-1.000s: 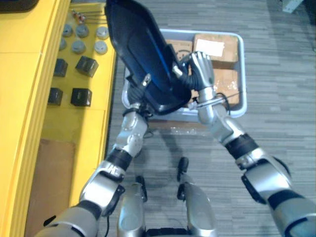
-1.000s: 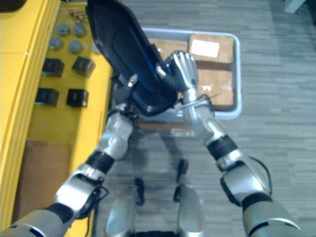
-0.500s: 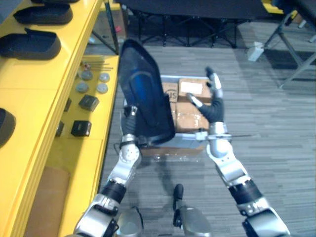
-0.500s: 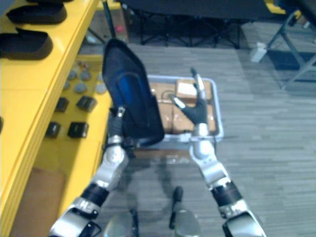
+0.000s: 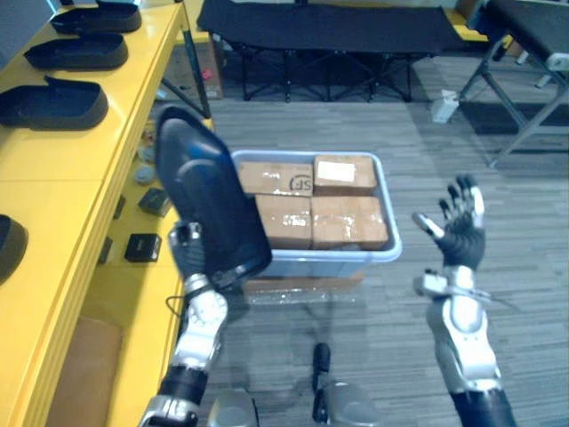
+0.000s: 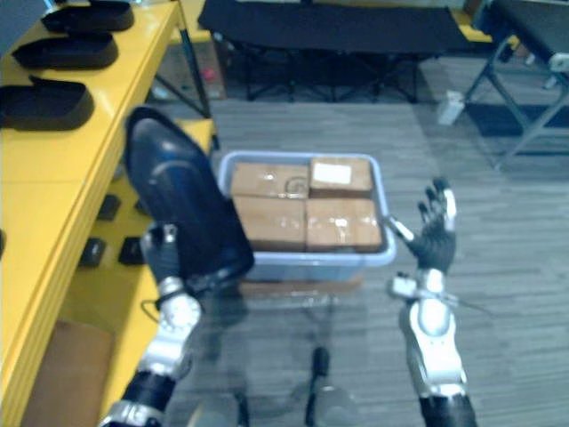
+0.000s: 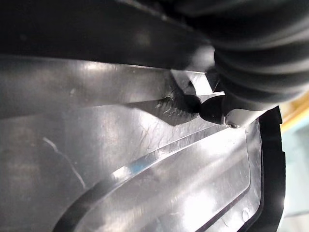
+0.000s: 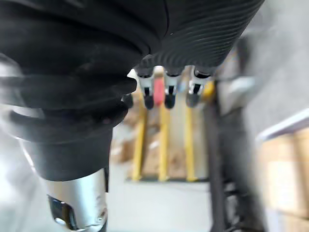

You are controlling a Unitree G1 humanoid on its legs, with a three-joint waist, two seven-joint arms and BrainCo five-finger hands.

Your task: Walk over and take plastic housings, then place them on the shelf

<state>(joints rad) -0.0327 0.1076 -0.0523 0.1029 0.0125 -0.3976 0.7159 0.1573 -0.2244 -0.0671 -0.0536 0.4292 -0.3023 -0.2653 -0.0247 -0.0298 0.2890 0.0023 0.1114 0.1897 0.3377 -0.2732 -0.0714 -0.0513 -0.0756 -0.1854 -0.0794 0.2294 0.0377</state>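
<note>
A big dark blue plastic housing (image 5: 209, 209) stands upright in front of me, its hollow inside close up in the left wrist view (image 7: 145, 159). My left hand (image 5: 187, 247) is shut on its lower edge from below and carries it alone, beside the yellow shelf (image 5: 53, 205). My right hand (image 5: 460, 238) is raised off to the right, well apart from the housing, open with fingers (image 8: 166, 89) spread and nothing in it.
A grey bin (image 5: 311, 258) of cardboard boxes (image 5: 311, 209) sits on the floor straight ahead. Black housings (image 5: 53, 100) lie on the shelf's top board; small black blocks (image 5: 142, 247) lie on the lower one. A dark cot (image 5: 311, 22) stands behind.
My right hand let go of the housing, swung out to the right and opened. The housing moved left toward the shelf in my left hand. The camera tipped up.
</note>
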